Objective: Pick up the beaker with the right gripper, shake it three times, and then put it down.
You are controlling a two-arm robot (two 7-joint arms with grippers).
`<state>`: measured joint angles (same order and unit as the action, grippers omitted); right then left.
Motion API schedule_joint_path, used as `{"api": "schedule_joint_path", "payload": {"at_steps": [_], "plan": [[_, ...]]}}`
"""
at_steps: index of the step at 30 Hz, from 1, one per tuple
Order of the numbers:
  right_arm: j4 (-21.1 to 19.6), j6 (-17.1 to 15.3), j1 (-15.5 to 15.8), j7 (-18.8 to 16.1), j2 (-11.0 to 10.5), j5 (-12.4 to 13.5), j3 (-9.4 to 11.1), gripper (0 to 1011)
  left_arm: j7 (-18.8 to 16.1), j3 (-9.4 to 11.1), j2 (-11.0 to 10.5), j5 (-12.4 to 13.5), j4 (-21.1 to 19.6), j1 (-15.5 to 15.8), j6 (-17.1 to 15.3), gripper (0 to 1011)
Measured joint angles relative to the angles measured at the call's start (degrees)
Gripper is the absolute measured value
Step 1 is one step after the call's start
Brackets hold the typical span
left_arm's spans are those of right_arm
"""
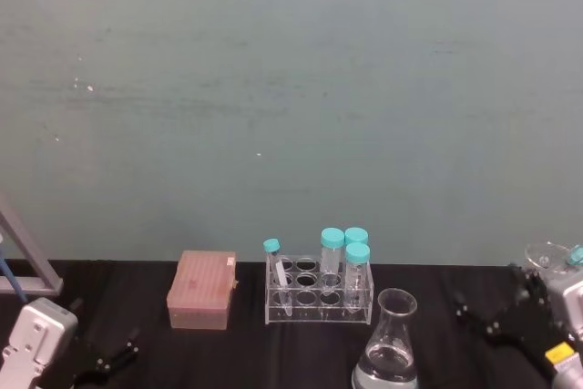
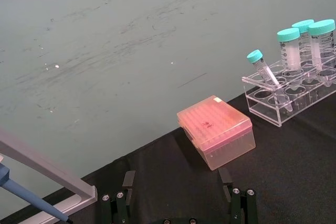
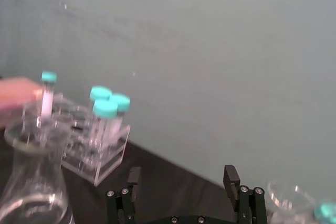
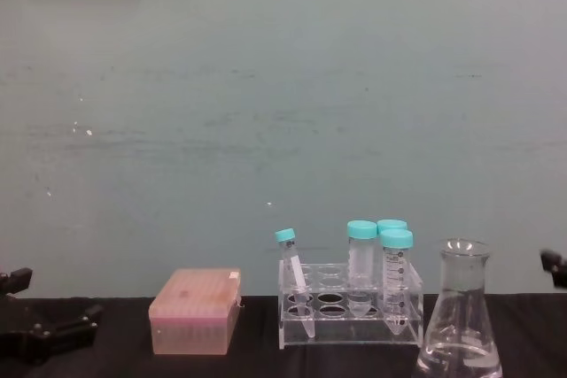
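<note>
The beaker [image 1: 387,345], a clear conical flask with a little liquid, stands on the black table near the front, right of centre. In the chest view the beaker [image 4: 461,318] rises a little less high than the tubes beside it. My right gripper [image 1: 494,309] hovers to the beaker's right, apart from it, open and holding nothing. From the right wrist, the open gripper [image 3: 184,199] shows with the beaker [image 3: 31,182] off to one side of it. My left gripper [image 1: 103,327] rests open at the table's front left, and the left wrist view shows this gripper [image 2: 181,203] spread wide.
A clear rack [image 1: 319,296] of teal-capped tubes stands just behind the beaker. A pink translucent box [image 1: 202,291] sits left of the rack. A glass dish [image 1: 548,254] lies at the far right, and a pipette stand [image 2: 47,179] at the far left. A teal wall backs the table.
</note>
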<state>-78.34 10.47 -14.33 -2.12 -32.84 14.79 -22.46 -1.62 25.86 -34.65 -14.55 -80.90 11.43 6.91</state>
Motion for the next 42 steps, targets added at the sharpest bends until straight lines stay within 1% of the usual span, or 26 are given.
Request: {"api": "schedule_joint_path", "payload": {"at_steps": [5,6,7,10,11,12,13,15,16,20,21,23,27,29,32,35,42], "plan": [[-0.90,2.80,-0.99,-1.34,0.64,0.78,1.64,1000,0.00,0.00,0.00,0.00,0.00,0.00,0.00,1000],[-1.66,3.76,-1.21,-2.03,0.81,1.33,2.18,1000,0.00,0.00,0.00,0.00,0.00,0.00,0.00,1000],[-2.09,4.08,-1.26,-2.44,0.91,1.72,2.44,1000,0.00,0.00,0.00,0.00,0.00,0.00,0.00,1000],[-4.15,4.43,-1.23,-4.44,1.53,4.44,3.47,1000,0.00,0.00,0.00,0.00,0.00,0.00,0.00,1000],[-5.21,4.23,-1.01,-5.74,1.96,6.19,3.86,1000,0.00,0.00,0.00,0.00,0.00,0.00,0.00,1000],[-5.67,4.04,-0.88,-6.24,2.16,6.98,3.96,1000,0.00,0.00,0.00,0.00,0.00,0.00,0.00,1000],[-6.65,3.37,-0.54,-7.53,2.66,8.72,4.18,1000,0.00,0.00,0.00,0.00,0.00,0.00,0.00,1000],[-7.45,2.52,-0.21,-8.83,3.12,10.45,4.29,1000,0.00,0.00,0.00,0.00,0.00,0.00,0.00,1000],[-8.21,1.47,0.20,-9.95,3.69,12.10,4.33,1000,0.00,0.00,0.00,0.00,0.00,0.00,0.00,1000],[-9.11,-0.71,0.98,-11.84,4.42,14.49,4.26,1000,0.00,0.00,0.00,0.00,0.00,0.00,0.00,1000],[-9.42,-1.76,1.34,-12.52,4.71,15.32,4.21,1000,0.00,0.00,0.00,0.00,0.00,0.00,0.00,1000],[-9.76,-3.25,1.73,-13.22,5.03,16.08,4.16,1000,0.00,0.00,0.00,0.00,0.00,0.00,0.00,1000],[-10.04,-5.31,2.11,-13.85,5.06,16.34,4.03,1000,0.00,0.00,0.00,0.00,0.00,0.00,0.00,1000],[-10.08,-6.98,2.23,-14.30,4.86,16.20,3.74,1000,0.00,0.00,0.00,0.00,0.00,0.00,0.00,1000],[-9.80,-9.48,2.31,-14.65,4.60,15.39,3.21,1000,0.00,0.00,0.00,0.00,0.00,0.00,0.00,1000],[-9.26,-10.72,2.34,-14.73,4.59,14.58,2.98,1000,0.00,0.00,0.00,0.00,0.00,0.00,0.00,1000],[-7.76,-11.57,2.12,-15.48,4.87,12.90,2.64,1000,0.00,0.00,0.00,0.00,0.00,0.00,0.00,1000]]}}
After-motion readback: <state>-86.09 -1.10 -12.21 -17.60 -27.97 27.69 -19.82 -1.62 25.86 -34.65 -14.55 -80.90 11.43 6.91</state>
